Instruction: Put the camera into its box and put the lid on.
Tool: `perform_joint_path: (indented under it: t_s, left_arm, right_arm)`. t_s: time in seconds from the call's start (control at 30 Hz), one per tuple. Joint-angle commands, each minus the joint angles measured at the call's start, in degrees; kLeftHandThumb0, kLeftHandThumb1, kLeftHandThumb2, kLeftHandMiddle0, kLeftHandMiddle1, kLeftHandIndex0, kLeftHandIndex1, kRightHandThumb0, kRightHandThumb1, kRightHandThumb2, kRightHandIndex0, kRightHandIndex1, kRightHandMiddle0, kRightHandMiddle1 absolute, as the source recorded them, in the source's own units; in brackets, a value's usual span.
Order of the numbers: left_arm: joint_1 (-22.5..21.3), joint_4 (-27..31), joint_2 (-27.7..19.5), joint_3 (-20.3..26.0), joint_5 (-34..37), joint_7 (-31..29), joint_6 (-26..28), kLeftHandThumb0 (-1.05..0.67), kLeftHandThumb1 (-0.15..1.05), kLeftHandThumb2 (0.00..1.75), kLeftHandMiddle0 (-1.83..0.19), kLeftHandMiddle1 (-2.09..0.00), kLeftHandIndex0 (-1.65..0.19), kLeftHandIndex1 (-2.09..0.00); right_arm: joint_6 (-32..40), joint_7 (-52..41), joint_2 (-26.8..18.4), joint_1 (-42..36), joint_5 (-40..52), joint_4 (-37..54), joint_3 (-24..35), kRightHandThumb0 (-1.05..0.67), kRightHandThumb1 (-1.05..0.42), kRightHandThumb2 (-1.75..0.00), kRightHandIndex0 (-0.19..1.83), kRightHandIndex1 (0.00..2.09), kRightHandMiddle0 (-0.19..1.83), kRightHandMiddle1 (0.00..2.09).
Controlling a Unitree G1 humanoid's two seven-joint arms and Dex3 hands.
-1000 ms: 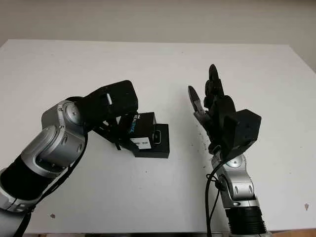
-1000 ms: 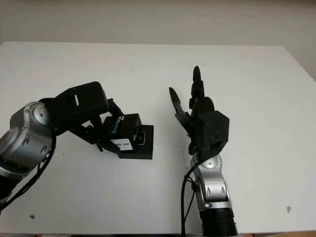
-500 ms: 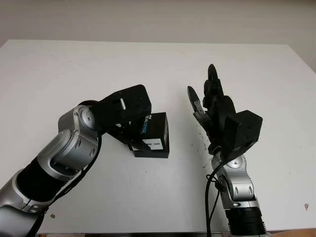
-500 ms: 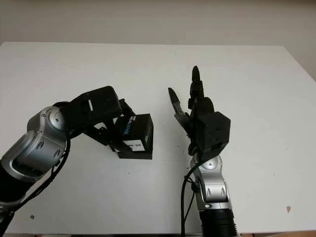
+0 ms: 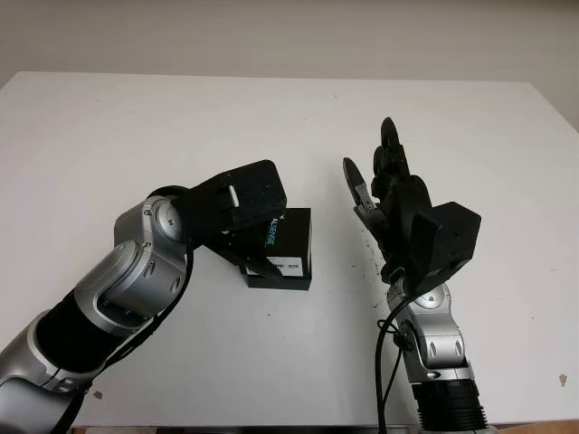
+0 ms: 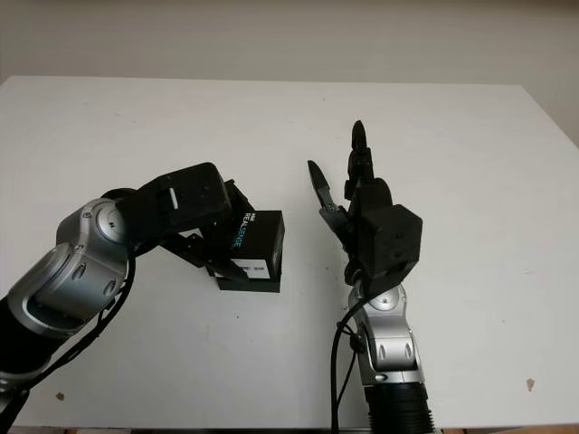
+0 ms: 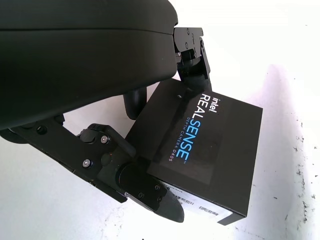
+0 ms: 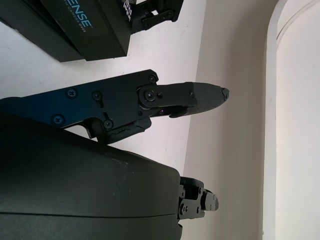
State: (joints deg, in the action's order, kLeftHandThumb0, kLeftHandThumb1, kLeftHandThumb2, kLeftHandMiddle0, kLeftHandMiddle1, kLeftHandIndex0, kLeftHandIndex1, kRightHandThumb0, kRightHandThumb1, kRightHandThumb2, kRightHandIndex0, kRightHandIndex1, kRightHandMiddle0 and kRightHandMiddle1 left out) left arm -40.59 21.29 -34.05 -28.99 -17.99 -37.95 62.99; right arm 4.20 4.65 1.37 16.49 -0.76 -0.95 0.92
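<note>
Lid (image 7: 200, 145) clamped in left robot hand (image 5: 244, 203) over box (image 5: 294, 278); right robot hand (image 5: 398, 203) empty.

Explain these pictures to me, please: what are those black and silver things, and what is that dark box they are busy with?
They are a humanoid robot's two arms, seen from cameras in its head; the two close-ups come from cameras at its wrists. On the white table stands a black camera box. The left hand grips the printed lid and is setting it on the box. The right hand is open, held level above the table beside the box, holding nothing.
</note>
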Motion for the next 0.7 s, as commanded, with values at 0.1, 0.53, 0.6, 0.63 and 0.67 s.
perform_joint_path:
  t_s: [0.1, 0.53, 0.6, 0.63, 0.67]
  left_arm:
    - [-1.8, 2.0, -0.2, -1.7, 0.8, -1.2, 2.4, -0.42, 1.05, 0.3, -0.19, -1.91, -0.11, -1.96]
    - [-7.0, 5.0, -6.3, -7.5, 6.4, -7.8, 7.3, -0.57, 1.05, 0.4, 0.17, -0.59, 0.18, -0.59]
    - [-7.9, 5.1, -7.3, -8.9, 6.7, -8.4, 7.5, -0.59, 1.05, 0.4, 0.19, -0.26, 0.19, -0.33]
    - [-8.2, 5.3, -7.8, -9.4, 6.9, -8.7, 7.4, -0.59, 1.05, 0.39, 0.19, -0.2, 0.19, -0.28]
    - [-8.4, 5.3, -8.0, -9.7, 7.0, -8.7, 7.3, -0.6, 1.05, 0.39, 0.18, -0.17, 0.18, -0.26]
  right_arm:
    - [0.1, -0.1, 0.0, -0.3, 0.2, 0.9, 0.2, -0.56, -1.05, -0.27, -0.09, 0.05, -0.06, 0.05]
    - [0.3, -0.1, 0.1, -0.2, 0.4, 0.8, 0.4, -0.56, -1.05, -0.25, -0.08, 0.06, -0.05, 0.06]
    - [0.6, 0.0, 0.1, -0.2, 0.2, 1.0, 0.3, -0.56, -1.05, -0.25, -0.08, 0.06, -0.05, 0.06]
    - [0.9, 0.2, 0.1, -0.2, 0.1, 1.0, 0.3, -0.57, -1.05, -0.25, -0.07, 0.06, -0.05, 0.06]
    - [1.0, 0.3, 0.1, -0.2, 0.0, 1.1, 0.3, -0.57, -1.05, -0.24, -0.07, 0.06, -0.04, 0.06]
